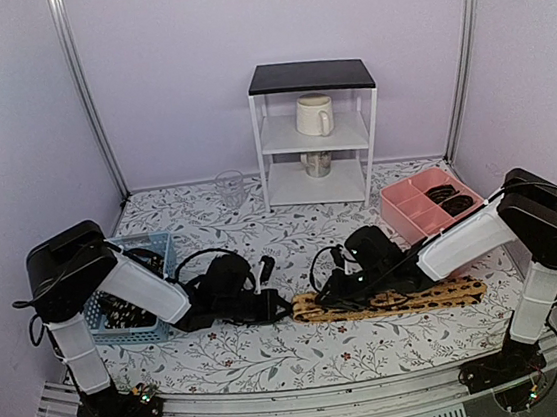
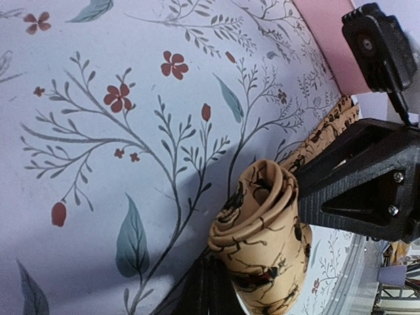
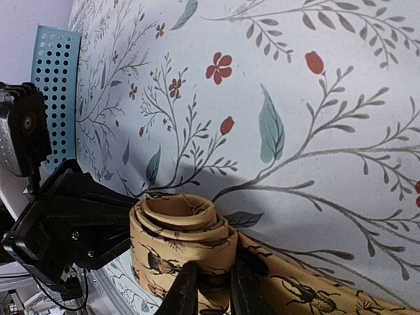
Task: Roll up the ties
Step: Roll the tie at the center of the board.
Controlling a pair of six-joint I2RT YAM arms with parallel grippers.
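Note:
A tan-orange tie (image 1: pixel 420 298) with dark beetle figures lies flat across the table's front, right of centre. Its left end is wound into a small roll lying on its side. My left gripper (image 1: pixel 276 307) (image 2: pixel 210 289) is shut, and its fingertips vanish under the roll's lower edge. From the other side my right gripper (image 1: pixel 330 293) (image 3: pixel 214 287) pinches a fold of the roll's outer wall between its two fingers. The unrolled length (image 3: pixel 315 295) trails off to the right. Dark ties (image 1: pixel 124 312) lie in the blue basket.
A blue mesh basket (image 1: pixel 153 251) (image 3: pixel 56 85) stands at the left. At the right is a pink divided tray (image 1: pixel 404 209) (image 2: pixel 328 46) with dark rolls (image 1: pixel 445 193) in it. A white shelf (image 1: pixel 315 134) and a glass (image 1: pixel 230 187) stand at the back.

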